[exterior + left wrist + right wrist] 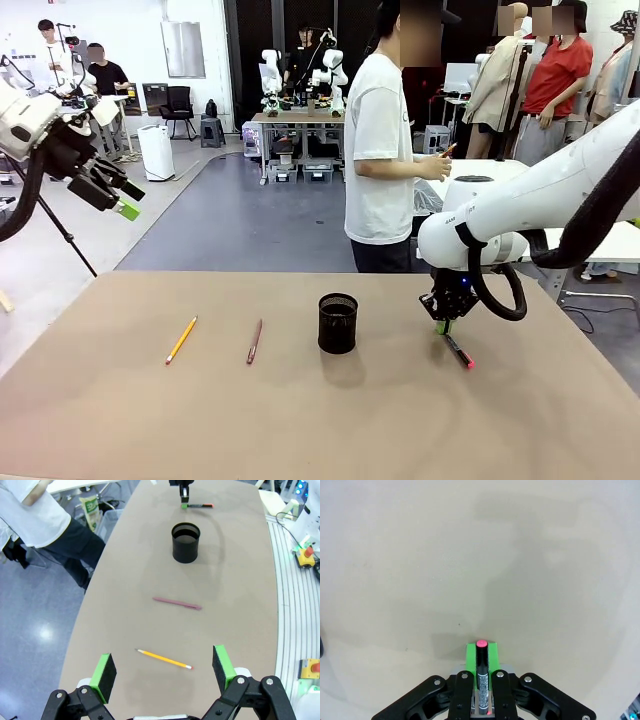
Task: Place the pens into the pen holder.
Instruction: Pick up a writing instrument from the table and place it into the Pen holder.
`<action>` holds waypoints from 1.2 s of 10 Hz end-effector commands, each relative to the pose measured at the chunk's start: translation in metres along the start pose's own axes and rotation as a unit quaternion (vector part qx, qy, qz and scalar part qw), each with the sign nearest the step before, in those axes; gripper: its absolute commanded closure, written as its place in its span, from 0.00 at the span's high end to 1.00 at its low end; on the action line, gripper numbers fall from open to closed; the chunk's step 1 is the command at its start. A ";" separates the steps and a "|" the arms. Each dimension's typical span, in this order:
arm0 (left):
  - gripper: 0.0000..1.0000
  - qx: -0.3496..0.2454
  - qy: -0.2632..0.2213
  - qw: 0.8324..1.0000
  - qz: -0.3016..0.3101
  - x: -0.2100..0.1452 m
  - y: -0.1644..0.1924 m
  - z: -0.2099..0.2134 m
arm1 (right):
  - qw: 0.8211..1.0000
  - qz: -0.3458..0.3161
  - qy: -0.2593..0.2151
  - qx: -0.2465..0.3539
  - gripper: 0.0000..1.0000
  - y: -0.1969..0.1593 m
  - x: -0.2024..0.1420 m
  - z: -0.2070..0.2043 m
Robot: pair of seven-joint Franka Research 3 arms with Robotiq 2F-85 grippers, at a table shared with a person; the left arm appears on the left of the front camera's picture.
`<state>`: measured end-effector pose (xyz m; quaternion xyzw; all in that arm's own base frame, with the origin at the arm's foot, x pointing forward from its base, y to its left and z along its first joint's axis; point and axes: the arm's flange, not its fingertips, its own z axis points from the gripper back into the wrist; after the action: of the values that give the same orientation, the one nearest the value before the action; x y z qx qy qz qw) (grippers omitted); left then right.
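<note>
Left claw (130,200): spread, raised at far left.
Yellow pen (181,340): flat on the tabletop (100,420), left.
Brown pen (254,341): just right of it.
Pen holder (338,323): upright, centre.
Right claw (443,323): pinching a black pen (460,352) — down at the tabletop, right of the pen holder.

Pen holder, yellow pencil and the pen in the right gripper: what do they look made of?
Pen holder: matte black, likely metal mesh or plastic; the wall is too fine to confirm.
Yellow pencil: painted wood, judging by its sharpened point and reddish eraser end.
Pen in the right gripper: seemingly glossy black plastic, with a printed label and pink end.
</note>
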<state>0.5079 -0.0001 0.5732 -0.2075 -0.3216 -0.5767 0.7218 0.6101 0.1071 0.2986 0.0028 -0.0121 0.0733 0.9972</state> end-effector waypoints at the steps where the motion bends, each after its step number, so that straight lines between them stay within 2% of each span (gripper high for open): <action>1: 1.00 -0.002 -0.002 1.000 0.000 0.000 0.000 0.001 | 1.000 0.016 0.002 0.023 0.00 0.000 0.001 0.000; 2: 1.00 -0.002 -0.002 1.000 0.000 0.000 0.000 0.001 | 0.998 0.017 -0.023 0.050 0.00 -0.006 -0.001 0.010; 3: 1.00 -0.002 -0.002 1.000 0.000 0.000 0.000 0.001 | 0.994 0.032 -0.066 0.084 0.00 -0.016 -0.005 0.026; 5: 1.00 -0.002 -0.002 1.000 0.000 0.000 0.000 0.001 | 0.970 0.062 -0.190 0.140 0.00 -0.037 -0.017 0.060; 7: 1.00 -0.002 -0.002 1.000 0.000 0.000 0.000 0.001 | 0.944 0.092 -0.260 0.179 0.00 -0.051 -0.028 0.085; 9: 1.00 -0.002 -0.002 1.000 0.000 0.000 0.000 0.001 | 0.898 0.137 -0.360 0.211 0.00 -0.065 -0.041 0.111; 10: 1.00 -0.002 -0.002 1.000 0.000 0.000 0.000 0.001 | 0.868 0.176 -0.405 0.228 0.00 -0.071 -0.049 0.122; 12: 1.00 -0.002 -0.002 1.000 0.000 0.000 0.000 0.001 | 0.815 0.238 -0.454 0.271 0.00 -0.089 -0.062 0.135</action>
<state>0.5079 0.0000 0.5731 -0.2076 -0.3215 -0.5766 0.7219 0.5875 0.0464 0.4742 0.2529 -0.4343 0.2469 0.8286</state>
